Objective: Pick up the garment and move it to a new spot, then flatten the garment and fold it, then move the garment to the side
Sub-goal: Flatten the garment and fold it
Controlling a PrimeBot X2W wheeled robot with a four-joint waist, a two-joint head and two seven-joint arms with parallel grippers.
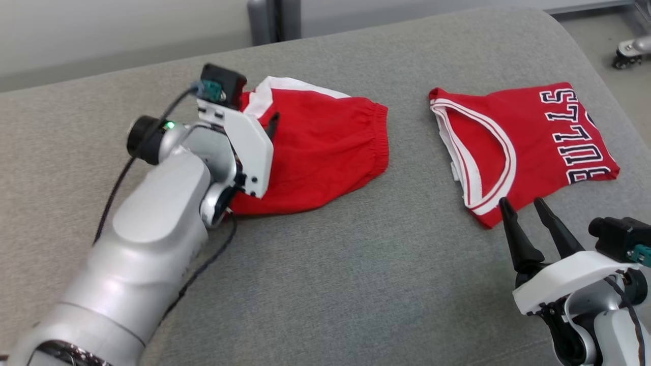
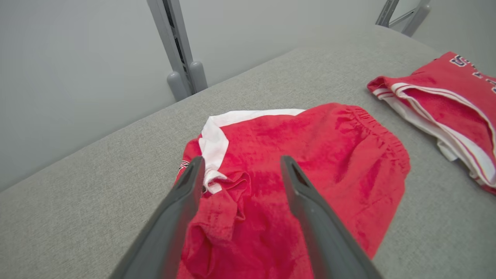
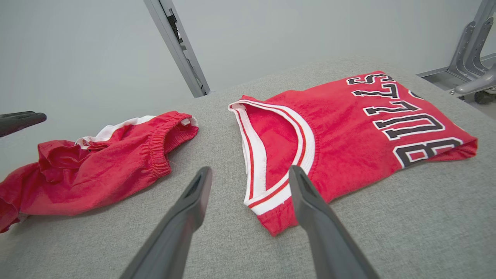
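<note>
The left gripper (image 2: 240, 166) is hanging over the red shorts (image 2: 317, 155), its two dark fingers (image 2: 174, 217) standing wide apart and gripping nothing. The shorts are lying crumpled on the grey padded surface (image 2: 97, 201), their white band (image 2: 217, 135) showing at eleven o'clock from the fingertips, their elastic waistband (image 2: 372, 120) facing three o'clock. A folded red jersey (image 2: 438, 97) is sitting at two o'clock, well apart from the shorts. A grey metal post (image 2: 170, 38) is rising at eleven o'clock behind the surface.

The left arm (image 1: 152, 213) reaches forward with wrist bent; the left tool (image 2: 242, 164) hangs over the red shorts (image 1: 330, 142), fingers spread apart. The right tool (image 1: 521, 206) stands well right of the shorts, fingers likewise apart, empty.
</note>
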